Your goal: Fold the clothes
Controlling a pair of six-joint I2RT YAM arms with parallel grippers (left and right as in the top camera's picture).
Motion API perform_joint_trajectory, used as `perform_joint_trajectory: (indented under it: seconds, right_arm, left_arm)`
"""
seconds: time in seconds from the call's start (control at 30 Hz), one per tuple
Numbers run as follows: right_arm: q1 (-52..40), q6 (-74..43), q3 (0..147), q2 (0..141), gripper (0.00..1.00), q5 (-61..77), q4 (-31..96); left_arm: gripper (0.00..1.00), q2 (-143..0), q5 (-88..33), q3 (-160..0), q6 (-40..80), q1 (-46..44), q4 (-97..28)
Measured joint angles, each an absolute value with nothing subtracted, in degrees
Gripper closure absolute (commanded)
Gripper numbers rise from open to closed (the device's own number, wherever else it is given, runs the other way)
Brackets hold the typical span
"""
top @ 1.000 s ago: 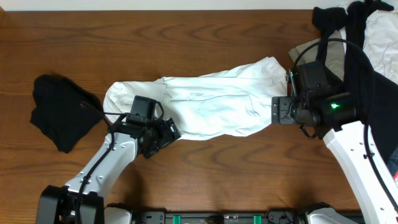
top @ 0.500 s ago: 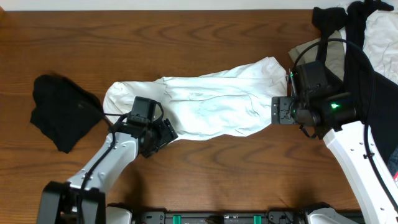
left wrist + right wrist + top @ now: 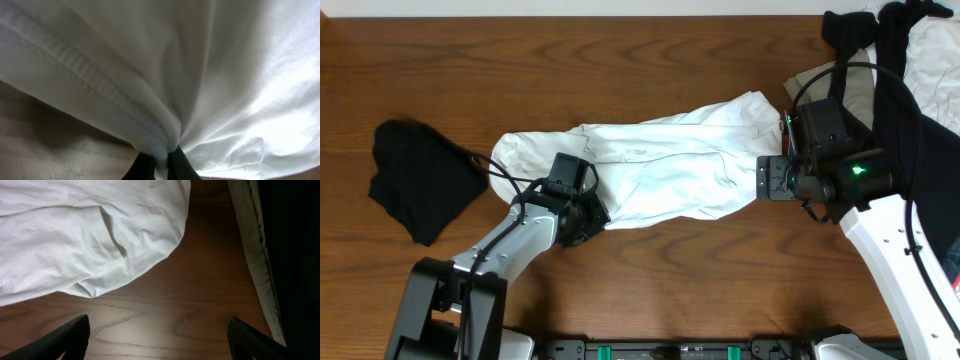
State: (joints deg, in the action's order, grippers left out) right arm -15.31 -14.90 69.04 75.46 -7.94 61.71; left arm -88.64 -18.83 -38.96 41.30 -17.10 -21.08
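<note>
The left end effector (image 3: 588, 212) was wide a second ago. It has now snapped shut on the near edge of the shirt (image 3: 660, 165) towards its left end. Its wrist view shows a seamed fold of white cloth (image 3: 200, 75) gathered to a point between the two dark fingertips (image 3: 161, 167). That looks like a real pinch, so a lift or drag of this end can probably begin.

The shirt lies bunched lengthwise across the middle of the worktop (image 3: 620, 60), not yet spread flat. The right end effector (image 3: 767, 180) has not moved. It hangs wide and empty over bare wood just off the shirt's right end (image 3: 75, 235). A black piece (image 3: 420, 180) lies apart at the left. Farthest off, the pile (image 3: 910, 60) of dark and pale clothes waits in the right corner.
</note>
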Motion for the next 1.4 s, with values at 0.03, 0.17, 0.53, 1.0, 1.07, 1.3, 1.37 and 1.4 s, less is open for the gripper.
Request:
perform_joint_trajectory:
  seconds: [0.03,0.17,0.53,1.0,1.07,1.3,1.37,1.4]
  right_arm:
    - [-15.3,-14.9,69.0,75.5,0.14,-7.9,61.7]
    - [-15.3,-14.9,69.0,75.5,0.14,-7.9,61.4]
    - [-15.3,-14.9,69.0,78.0,0.13,-5.8,60.2]
    - [-15.0,-14.8,68.0,90.9,0.15,-3.7,57.3]
    - [-14.7,-15.0,68.0,92.0,0.15,-3.6,56.8]
    - [-11.9,-16.1,67.8,93.0,0.23,-3.6,50.9]
    - [-10.9,-16.1,67.8,93.1,0.26,-3.6,49.6]
    - [-10.6,-16.0,67.8,93.2,0.26,-3.5,49.2]
  left_arm:
    - [0.94,-88.2,-19.2,-39.0,41.3,-17.1,-22.6]
    - [0.94,-83.7,-20.4,-39.0,39.6,-17.1,-32.5]
    - [0.94,-51.7,-11.6,-45.9,34.0,-15.2,-48.7]
    - [0.94,-47.7,4.9,-45.9,33.6,-15.1,-60.4]
    - [0.94,-48.5,6.2,-45.9,33.7,-15.1,-59.7]
    - [0.94,-51.9,8.0,-45.9,33.9,-15.1,-59.3]
    - [0.94,-52.6,8.0,-45.9,33.9,-15.1,-59.3]
    - [0.94,-52.8,8.0,-45.9,34.0,-15.1,-59.3]
